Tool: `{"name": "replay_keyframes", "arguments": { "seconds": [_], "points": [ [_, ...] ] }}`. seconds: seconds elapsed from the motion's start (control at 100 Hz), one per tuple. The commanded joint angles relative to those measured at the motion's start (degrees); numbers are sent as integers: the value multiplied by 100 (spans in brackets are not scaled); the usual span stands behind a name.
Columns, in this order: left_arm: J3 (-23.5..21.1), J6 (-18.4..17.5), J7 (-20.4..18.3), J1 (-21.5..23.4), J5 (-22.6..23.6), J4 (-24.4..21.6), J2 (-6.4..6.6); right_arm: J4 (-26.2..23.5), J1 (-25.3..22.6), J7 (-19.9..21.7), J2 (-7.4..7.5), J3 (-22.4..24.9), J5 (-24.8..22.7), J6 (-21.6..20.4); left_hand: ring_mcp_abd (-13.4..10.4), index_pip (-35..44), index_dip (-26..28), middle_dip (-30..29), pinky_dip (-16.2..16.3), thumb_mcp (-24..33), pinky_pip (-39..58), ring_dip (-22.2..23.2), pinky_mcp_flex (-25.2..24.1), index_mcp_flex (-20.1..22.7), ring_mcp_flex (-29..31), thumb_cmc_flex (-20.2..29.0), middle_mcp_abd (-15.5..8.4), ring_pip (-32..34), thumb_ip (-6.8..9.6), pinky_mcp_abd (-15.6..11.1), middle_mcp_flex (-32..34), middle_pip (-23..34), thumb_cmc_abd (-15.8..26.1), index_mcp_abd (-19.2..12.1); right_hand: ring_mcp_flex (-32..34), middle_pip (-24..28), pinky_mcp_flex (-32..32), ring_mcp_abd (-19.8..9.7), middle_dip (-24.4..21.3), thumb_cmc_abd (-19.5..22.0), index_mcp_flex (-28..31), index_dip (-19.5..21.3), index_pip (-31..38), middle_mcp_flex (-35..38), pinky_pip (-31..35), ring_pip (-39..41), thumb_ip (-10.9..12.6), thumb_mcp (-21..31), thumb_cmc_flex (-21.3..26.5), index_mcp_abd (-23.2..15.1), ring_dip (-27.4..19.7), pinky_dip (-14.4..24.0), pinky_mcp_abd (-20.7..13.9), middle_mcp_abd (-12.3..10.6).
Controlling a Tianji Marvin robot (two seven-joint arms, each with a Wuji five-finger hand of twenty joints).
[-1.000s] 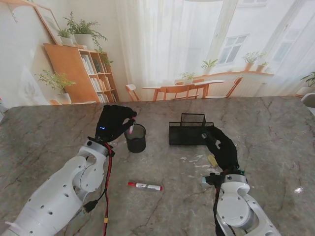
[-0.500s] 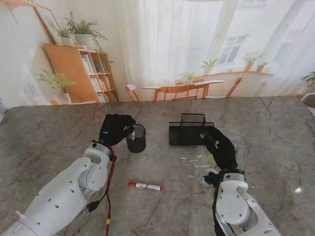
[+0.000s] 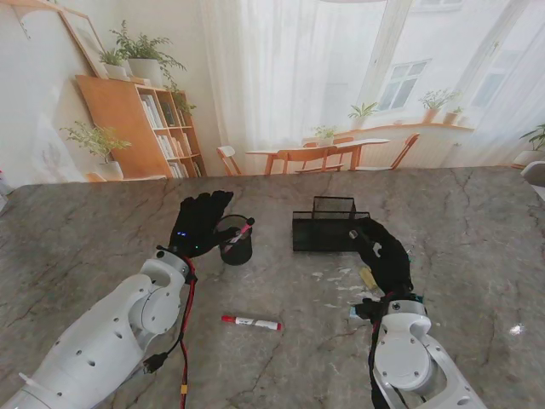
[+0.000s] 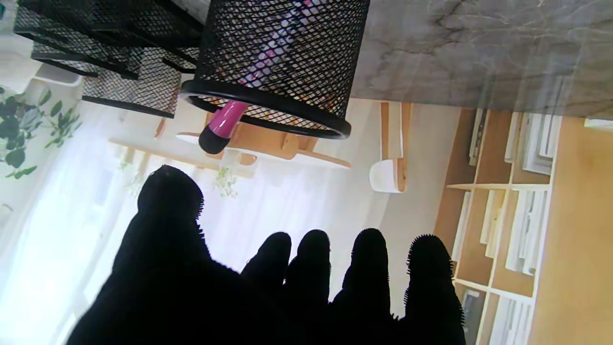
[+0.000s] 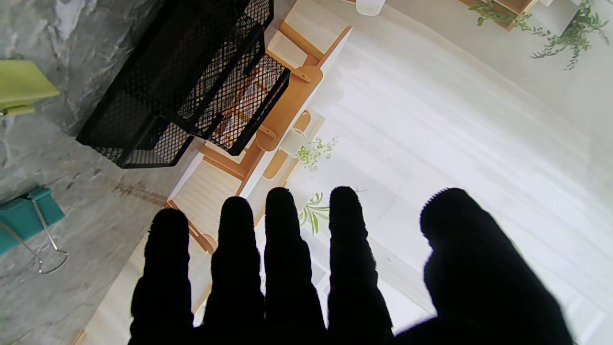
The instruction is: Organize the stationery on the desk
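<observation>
1. The left hand (image 3: 201, 223) is seen with its fingers spread and nothing held, just to the left of the mesh pen cup (image 3: 234, 240).
2. A pink marker (image 3: 238, 235) is seen standing tilted inside the pen cup, its dark end leaning over the rim; in the left wrist view its pink barrel (image 4: 225, 120) is seen sticking out past the rim.
3. The right hand (image 3: 381, 252) is held part open with its fingers curved and nothing grasped, just nearer to me than the black mesh organizer (image 3: 326, 226).
4. A red marker (image 3: 250, 322) is seen lying on the marble surface (image 3: 85, 230), nearer to me than the cup and between the two arms.
5. A teal binder clip (image 5: 26, 218) and a yellow-green item (image 5: 21, 86) are visible on the surface beside the right hand.
</observation>
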Motion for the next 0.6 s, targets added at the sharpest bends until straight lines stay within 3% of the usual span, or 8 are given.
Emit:
{"name": "replay_keyframes", "arguments": {
  "seconds": [0.0,0.26,0.59],
  "points": [
    [-26,-81,-19,90,107,-137,51,-15,-33,47,-21,16,10,-16,6,-83,-87,-145,-121,-98,-262,-117,-151,-264,-244,-221,102,-179,149,124,-144,-112,323,131,95,65,-20,10,61,153,127,47,56,62,127,28,114,-146,22,1,60,8,58,20],
    [-352,-650,-32,713,840,-828,237,-27,-49,40,-25,28,43,-52,18,192,63,151,469,-100,208,188,-101,39,-46,-168,65,86,135,16,199,115,368,100,102,65,-19,10,61,160,128,46,56,69,127,30,114,-150,23,-6,62,7,63,29],
    [-678,-1746,-209,1493,1810,-1700,499,-16,-25,109,-12,-7,63,-98,-4,553,709,1143,586,-115,943,590,-46,486,200,-6,31,431,104,-84,649,667,420,-72,102,61,-18,0,60,169,130,43,54,65,127,28,114,-157,21,-6,61,5,64,24]
  ]
}}
